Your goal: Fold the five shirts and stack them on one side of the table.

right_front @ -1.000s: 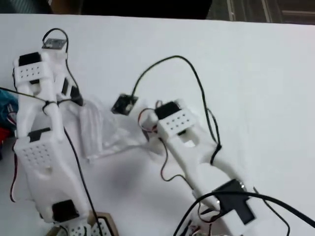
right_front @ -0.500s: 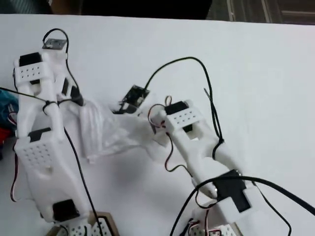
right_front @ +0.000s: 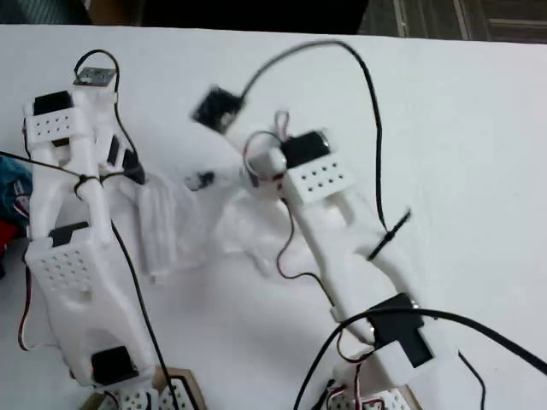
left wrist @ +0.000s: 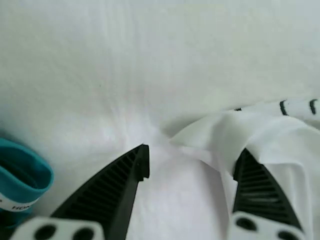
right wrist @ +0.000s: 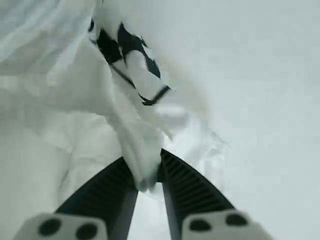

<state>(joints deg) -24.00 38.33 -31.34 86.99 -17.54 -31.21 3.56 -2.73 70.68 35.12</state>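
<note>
A white shirt (right_front: 175, 226) with a black print lies crumpled on the white table (right_front: 461, 128), between the two arms. My right gripper (right wrist: 147, 167) is shut on a fold of the shirt (right wrist: 75, 90), just below its black print (right wrist: 125, 50). From above, the right gripper (right_front: 255, 175) holds that cloth raised near the table's middle. My left gripper (left wrist: 194, 155) is open and low over the table, one finger (left wrist: 252, 175) touching the shirt's edge (left wrist: 260, 130). In the high view the left gripper (right_front: 128, 169) sits at the shirt's left end.
A teal object (left wrist: 20, 175) sits close beside the left gripper; coloured things (right_front: 10, 188) lie at the table's left edge. Black cables (right_front: 367, 94) loop over the right arm. The table's far edge (right_front: 256, 30) runs along the top, with wide bare table to the right.
The right arm has swung toward the far side and lifted, pulling the gripped shirt cloth up and away with it. The left arm has stayed still.
</note>
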